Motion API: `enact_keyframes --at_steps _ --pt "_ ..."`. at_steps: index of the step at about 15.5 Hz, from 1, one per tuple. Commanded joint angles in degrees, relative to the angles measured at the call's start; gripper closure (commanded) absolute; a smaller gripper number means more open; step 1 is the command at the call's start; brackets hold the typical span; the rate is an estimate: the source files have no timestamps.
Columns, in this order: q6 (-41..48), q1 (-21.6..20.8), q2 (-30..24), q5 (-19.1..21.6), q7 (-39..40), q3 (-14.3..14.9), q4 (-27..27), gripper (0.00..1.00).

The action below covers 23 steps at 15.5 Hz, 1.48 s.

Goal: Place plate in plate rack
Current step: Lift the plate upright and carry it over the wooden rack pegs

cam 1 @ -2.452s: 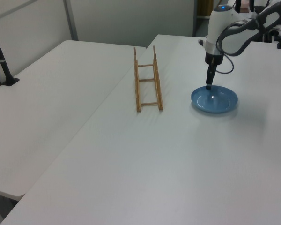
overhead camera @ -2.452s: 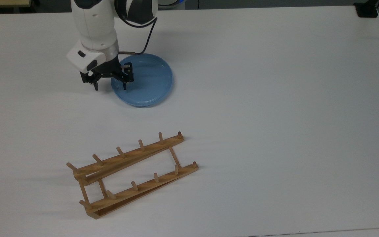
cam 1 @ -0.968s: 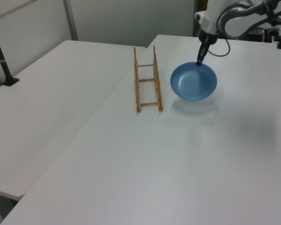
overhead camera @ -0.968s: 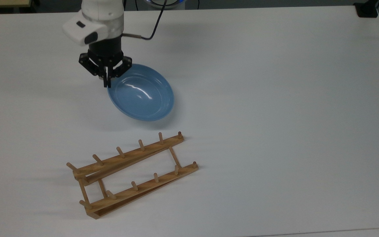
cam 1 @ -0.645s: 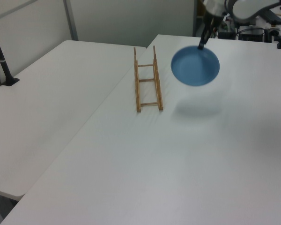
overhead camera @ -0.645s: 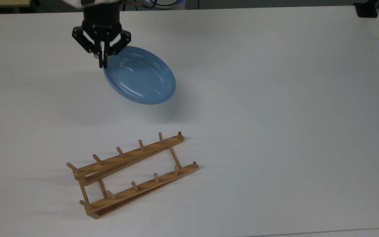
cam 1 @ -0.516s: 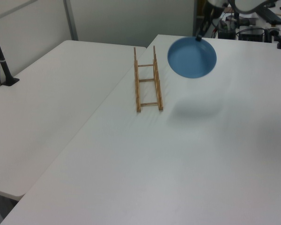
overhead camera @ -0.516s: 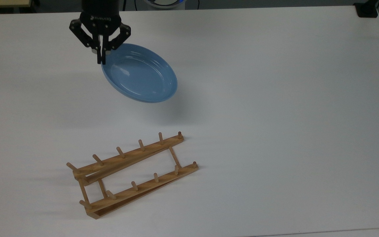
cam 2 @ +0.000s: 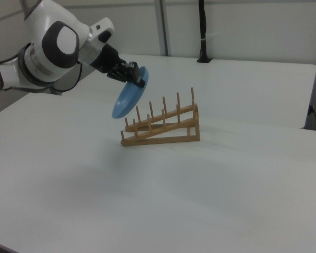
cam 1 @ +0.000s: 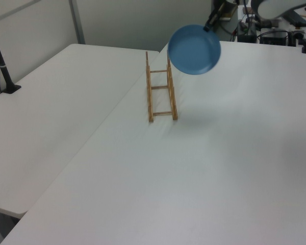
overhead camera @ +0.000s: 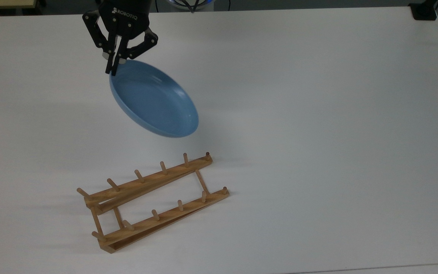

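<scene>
Worktop (overhead camera: 318, 114), white and wide, is carrying the plate rack (overhead camera: 152, 201), which is sitting towards the near edge in the top view, left of the middle. Its two wooden rails are lying side by side, slanting up from the top view's lower left to the upper right, with thin crossbars joining them and short pegs standing up along each rail. In the right view the rack (cam 2: 160, 126) is rising towards the right view's right, and in the left view it (cam 1: 160, 92) is running away from the camera, near the seam with a second white table (cam 1: 51, 112).

Beyond the rack, the plate (overhead camera: 152, 99) is hanging clear of the worktop, tilted steeply with its hollow face showing in the top view and its shadow falling on the surface below. In the right view the plate (cam 2: 130, 95) is showing nearly edge-on, just beside the low end of the rack and above it, not touching.

Farther back, the gripper (overhead camera: 113, 65) is pinching the plate's upper rim, its fingers closed tight on the edge. In the right view the gripper (cam 2: 138, 80) is reaching in from the white arm (cam 2: 52, 47) at the right view's left.
</scene>
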<state>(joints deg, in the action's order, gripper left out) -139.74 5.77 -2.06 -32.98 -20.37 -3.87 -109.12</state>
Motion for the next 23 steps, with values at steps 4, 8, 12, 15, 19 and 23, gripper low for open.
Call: enact_keyframes --at_steps 4,8,12,15,19,23 --pt "-2.46 -4.27 2.14 -36.23 -41.26 -0.35 0.22 1.0" --pt "2.0 -8.83 6.53 -52.42 -60.89 -0.35 0.39 1.0" --pt "7.64 -11.39 11.11 -60.79 -71.46 -0.35 1.36 1.0" --pt "10.28 -12.45 12.43 -62.64 -73.84 -0.35 1.36 1.0" --pt "14.83 -14.2 14.88 -65.62 -77.61 -0.35 1.36 1.0" --pt "18.8 -14.91 16.38 -70.91 -85.53 -0.35 1.19 1.0"
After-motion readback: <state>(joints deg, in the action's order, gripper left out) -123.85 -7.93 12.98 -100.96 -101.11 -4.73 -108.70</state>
